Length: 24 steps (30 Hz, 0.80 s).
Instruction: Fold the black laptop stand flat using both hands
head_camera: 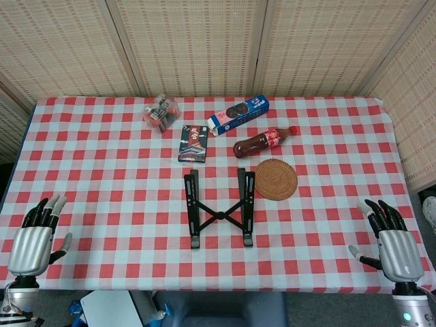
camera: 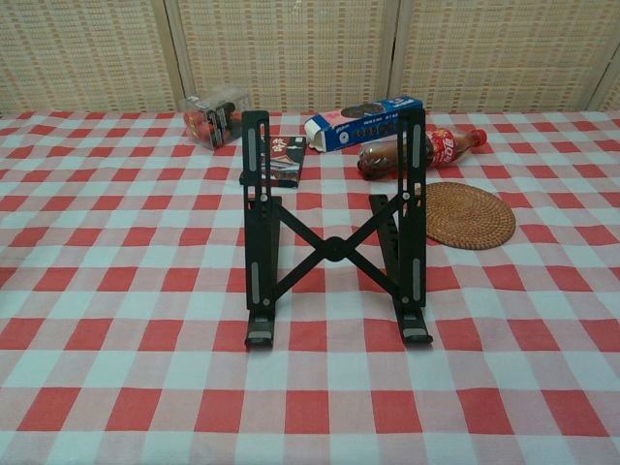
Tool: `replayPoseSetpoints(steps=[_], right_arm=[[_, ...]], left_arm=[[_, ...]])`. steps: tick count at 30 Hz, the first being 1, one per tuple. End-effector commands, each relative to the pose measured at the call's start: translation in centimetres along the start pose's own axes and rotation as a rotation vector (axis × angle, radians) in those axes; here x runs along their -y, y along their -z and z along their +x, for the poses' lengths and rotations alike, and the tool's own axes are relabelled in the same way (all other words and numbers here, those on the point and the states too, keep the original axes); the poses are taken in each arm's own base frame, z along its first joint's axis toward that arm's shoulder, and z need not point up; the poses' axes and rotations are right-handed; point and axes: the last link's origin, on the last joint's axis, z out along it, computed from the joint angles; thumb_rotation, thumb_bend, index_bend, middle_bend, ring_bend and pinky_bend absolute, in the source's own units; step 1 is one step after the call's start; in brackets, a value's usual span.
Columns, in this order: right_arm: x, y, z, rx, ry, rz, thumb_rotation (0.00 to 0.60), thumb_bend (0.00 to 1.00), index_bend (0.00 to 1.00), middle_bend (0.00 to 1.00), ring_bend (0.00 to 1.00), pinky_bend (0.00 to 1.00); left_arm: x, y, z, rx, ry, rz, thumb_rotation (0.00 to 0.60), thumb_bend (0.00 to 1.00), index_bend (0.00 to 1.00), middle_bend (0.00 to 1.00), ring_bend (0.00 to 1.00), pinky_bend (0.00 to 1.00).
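Note:
The black laptop stand point(head_camera: 219, 208) stands unfolded in the middle of the red-and-white checked table point(head_camera: 102, 170), its two side rails raised and joined by a crossed brace. In the chest view the black laptop stand point(camera: 334, 232) rises upright with its front feet toward me. My left hand point(head_camera: 35, 238) lies at the table's near left corner, fingers apart, holding nothing. My right hand point(head_camera: 392, 243) lies at the near right corner, fingers spread and empty. Both hands are far from the stand and appear only in the head view.
Behind the stand lie a dark card box point(head_camera: 194, 143), a cola bottle point(head_camera: 264, 142) on its side, a blue biscuit box point(head_camera: 238, 114) and a clear packet point(head_camera: 161, 112). A round woven coaster point(head_camera: 276, 178) sits just right of the stand. Woven screens close the back.

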Motion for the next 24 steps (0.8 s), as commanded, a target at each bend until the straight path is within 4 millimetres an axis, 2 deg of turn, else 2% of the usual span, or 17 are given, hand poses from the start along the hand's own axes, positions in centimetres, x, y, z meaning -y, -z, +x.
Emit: replayPoseSetpoints(steps=[1,12,19,24], right_arm=[[0.0,0.0,0.0,0.003,0.001,0.002,0.600,0.14,0.14,0.11,0.04,0.08],[0.8,-0.6,-0.2,0.017,-0.043,0.028,0.600,0.14,0.14,0.12,0.04,0.08],[2.1,-1.8,-0.8,0.081,-0.159,0.055,0.600,0.14,0.09,0.12,0.04,0.08],[3.1,-3.3,-1.5,0.156,-0.286,0.062,0.600,0.11,0.09,0.12,0.03,0.08]], left_arm=[[0.0,-0.1,0.0,0.002,0.005,-0.001,0.600,0.38,0.07,0.05,0.06,0.14],[-0.4,-1.5,0.4,0.012,0.101,-0.053,0.600,0.38,0.06,0.05,0.07,0.14],[-0.6,-3.0,0.8,0.028,0.192,-0.101,0.600,0.36,0.06,0.05,0.07,0.14],[-0.9,-4.8,0.7,0.055,0.298,-0.121,0.600,0.32,0.07,0.05,0.07,0.14]])
